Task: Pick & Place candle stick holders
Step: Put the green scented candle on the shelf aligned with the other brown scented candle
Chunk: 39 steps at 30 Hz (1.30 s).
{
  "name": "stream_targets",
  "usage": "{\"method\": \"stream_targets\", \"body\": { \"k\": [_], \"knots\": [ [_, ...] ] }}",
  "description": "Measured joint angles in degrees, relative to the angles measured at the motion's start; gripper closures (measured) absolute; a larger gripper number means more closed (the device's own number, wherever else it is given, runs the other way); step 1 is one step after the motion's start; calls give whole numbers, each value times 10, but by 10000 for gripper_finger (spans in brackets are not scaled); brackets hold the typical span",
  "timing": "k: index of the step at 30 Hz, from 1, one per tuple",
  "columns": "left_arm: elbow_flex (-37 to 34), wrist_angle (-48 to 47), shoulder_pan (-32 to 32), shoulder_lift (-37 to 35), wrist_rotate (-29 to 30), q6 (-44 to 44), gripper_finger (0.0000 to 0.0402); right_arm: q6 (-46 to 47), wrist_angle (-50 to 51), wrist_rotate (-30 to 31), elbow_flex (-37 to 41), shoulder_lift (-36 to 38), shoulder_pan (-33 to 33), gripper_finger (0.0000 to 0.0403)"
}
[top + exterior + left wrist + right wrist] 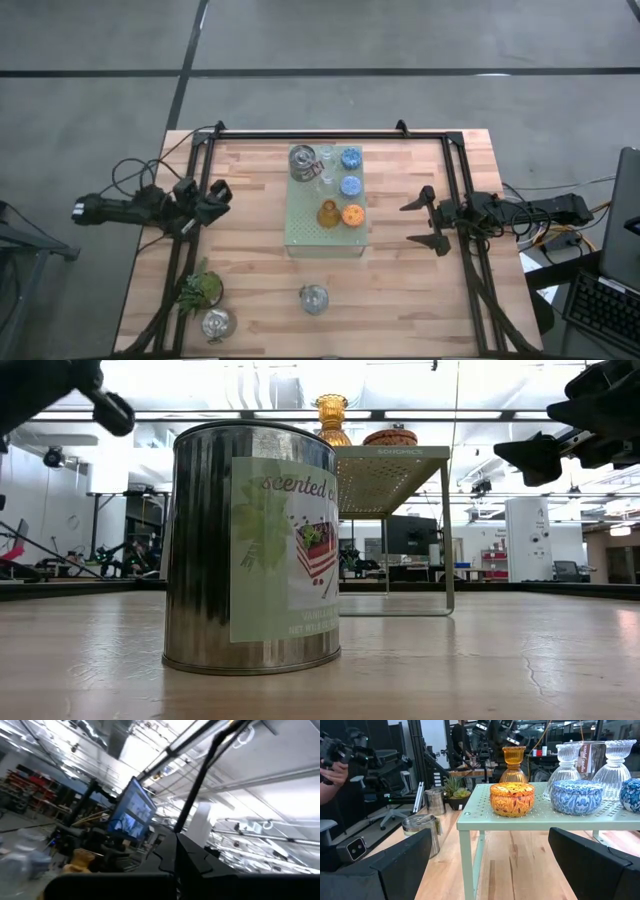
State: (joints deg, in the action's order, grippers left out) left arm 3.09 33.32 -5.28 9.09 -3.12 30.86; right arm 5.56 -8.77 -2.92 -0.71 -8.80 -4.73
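open claw faces the raised board

right gripper point(437, 220) hangs spread and empty beside the pale green board point(300, 232); six holders sit on it, the orange holder point(512, 798) nearest; left gripper point(218, 198) pressed together at the table's left edge

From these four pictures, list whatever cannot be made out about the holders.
- Low view: the silver tin hides most of the pale green board.
- High view: the two clear glass holders are too small to read.
- Left wrist view: blurred, aimed at the ceiling, holders only smeared at the lower left.
- Right wrist view: edge crops one blue holder.
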Motion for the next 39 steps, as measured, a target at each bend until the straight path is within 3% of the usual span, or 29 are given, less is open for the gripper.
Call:
{"method": "stream_targets", "body": {
  "k": [6, 12, 15, 20, 24, 33, 39],
  "knots": [
    [56, 6, -43, 112, -5, -45, 394, 0, 0, 0, 0, 0, 0, 12],
    [143, 0, -115, 253, 56, -105, 390, 0, 0, 0, 0, 0, 0, 12],
    [207, -49, -150, 312, 85, -152, 369, 0, 0, 0, 0, 0, 0, 12],
    [326, -228, -184, 391, 123, -184, 301, 0, 0, 0, 0, 0, 0, 12],
    [395, -294, -200, 448, 136, -184, 228, 0, 1, 0, 0, 0, 0, 12],
    [448, -299, -227, 573, 136, -202, 57, 0, 11, 0, 0, -4, 0, 12],
    [467, -296, -227, 648, 136, -194, 4, 0, 13, 0, 0, -4, 0, 12]
  ]
}}
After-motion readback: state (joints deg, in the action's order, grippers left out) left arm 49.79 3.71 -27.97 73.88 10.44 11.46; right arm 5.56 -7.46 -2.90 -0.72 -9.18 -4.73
